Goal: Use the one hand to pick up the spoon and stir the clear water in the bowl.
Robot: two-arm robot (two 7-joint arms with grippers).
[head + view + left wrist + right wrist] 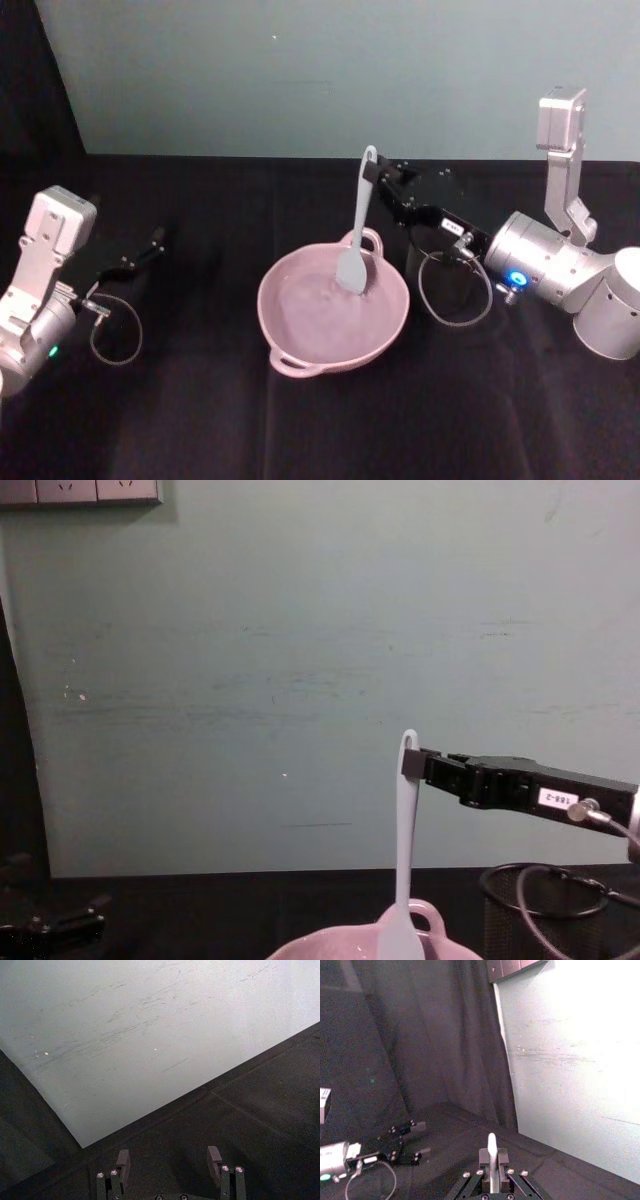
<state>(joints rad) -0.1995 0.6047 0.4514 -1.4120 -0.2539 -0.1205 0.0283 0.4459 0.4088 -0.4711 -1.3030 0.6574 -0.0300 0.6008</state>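
Head camera looks down, chest camera sideways, both sharing bowl (263, 298) and spoon (358, 225); wrist cameras face the wall (150, 1035).

Chest view: bowl (425, 917) cut by the bottom edge, rim and loop only. Spoon (405, 860) head cut there too. Mesh cup (560, 920) cut at the lower corner.
Right wrist view: spoon mostly hidden inside right gripper (491, 1157).
Left wrist view: left gripper (169, 1159) body cut off.
Water surface: cannot tell.
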